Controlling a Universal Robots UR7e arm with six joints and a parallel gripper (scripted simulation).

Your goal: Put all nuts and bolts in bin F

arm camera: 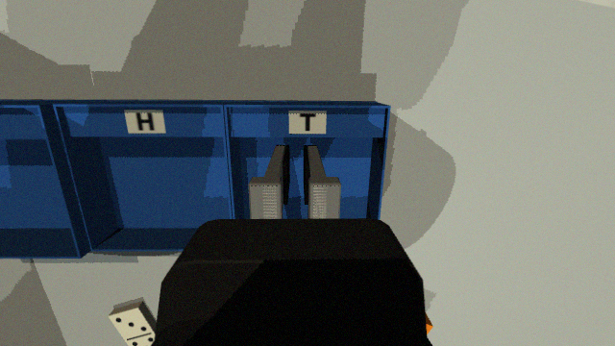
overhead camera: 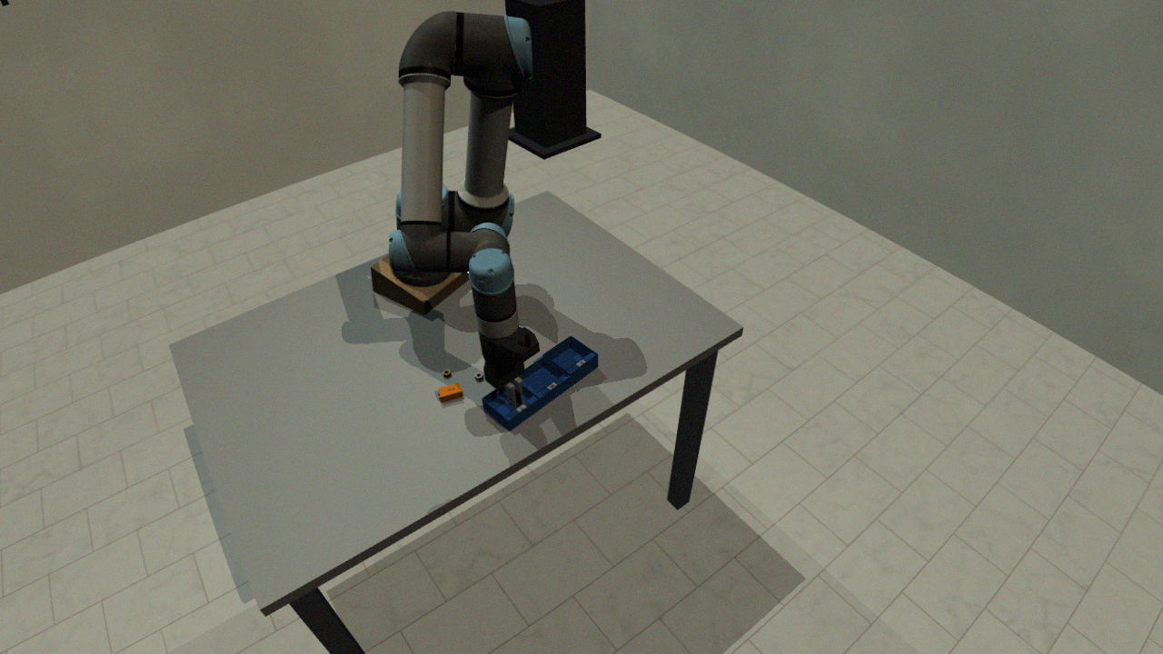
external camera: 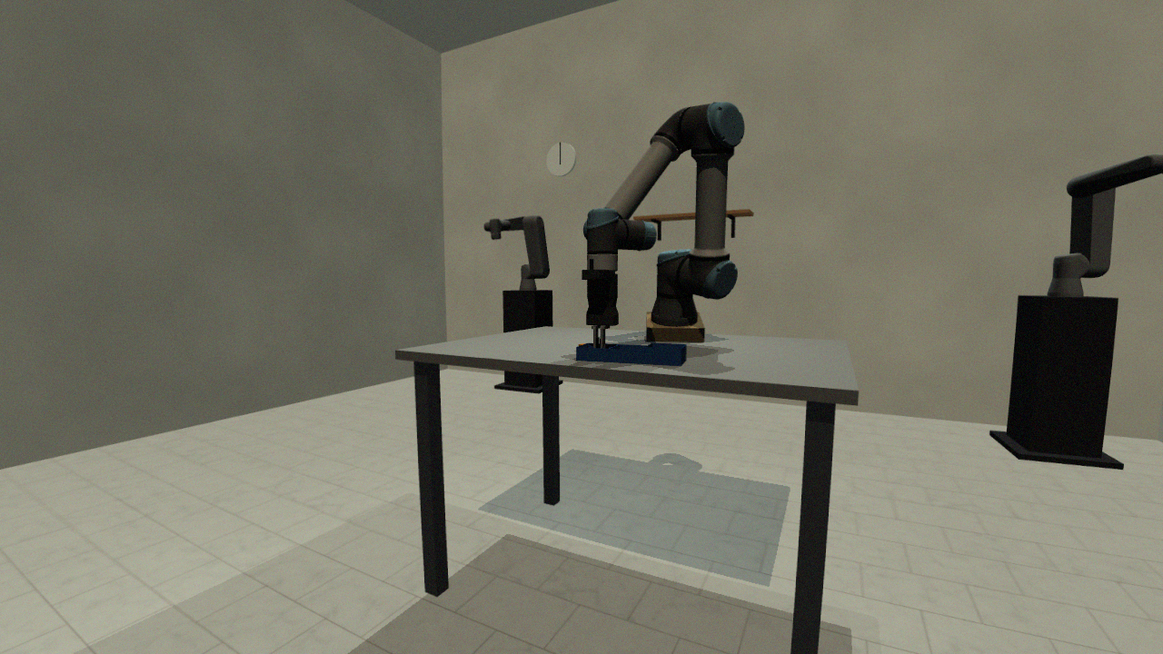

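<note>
A row of blue bins (overhead camera: 542, 381) stands near the table's front right edge. In the wrist view I read the bin marked H (arm camera: 144, 178) and the end bin marked T (arm camera: 307, 163); a third bin (arm camera: 24, 178) lies at the left with its mark out of frame. My gripper (arm camera: 296, 162) hangs fingers down inside bin T, also seen in the top and exterior views (overhead camera: 513, 396) (external camera: 598, 334). Its fingers stand close together with a narrow gap, and I see nothing between them. Two small nuts (overhead camera: 445, 373) (overhead camera: 479, 375) lie on the table left of the bins.
An orange block (overhead camera: 449, 392) lies by the nuts, left of the bins. A white domino (arm camera: 132, 327) lies on the table just behind bin H. The arm's wooden base (overhead camera: 418, 286) stands behind.
</note>
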